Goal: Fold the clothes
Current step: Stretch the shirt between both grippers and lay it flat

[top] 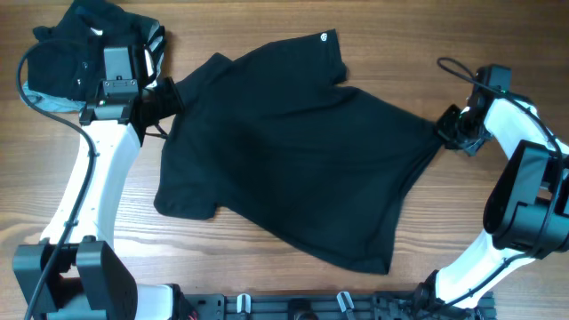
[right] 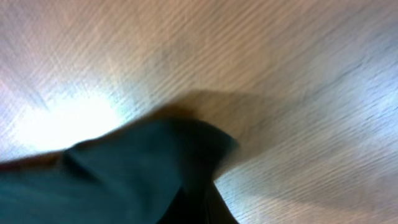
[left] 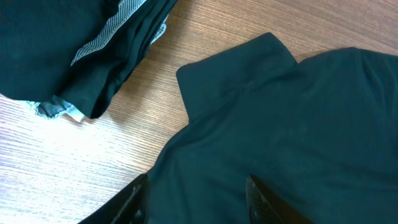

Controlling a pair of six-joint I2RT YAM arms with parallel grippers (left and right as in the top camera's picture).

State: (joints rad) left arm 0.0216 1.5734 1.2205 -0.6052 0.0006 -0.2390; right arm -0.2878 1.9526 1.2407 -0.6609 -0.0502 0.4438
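A black short-sleeved shirt (top: 293, 160) lies spread and skewed across the middle of the wooden table, with a small white logo near its far edge. My left gripper (top: 169, 96) is at the shirt's left edge. In the left wrist view it (left: 199, 202) stands open, and the shirt (left: 298, 124) lies flat under and between its fingers (left: 134, 202). My right gripper (top: 447, 132) is at the shirt's right corner, which is drawn out toward it. The blurred right wrist view shows it (right: 199, 214) shut on the black cloth (right: 112, 180). A stack of folded black clothes (top: 76, 44) sits at the far left.
In the left wrist view the stack (left: 56, 50) lies just left of the shirt's collar, showing a grey striped band and a light edge. A black rail (top: 293, 307) runs along the table's front edge. The arm bases stand at the front left (top: 76, 276) and right (top: 524, 204).
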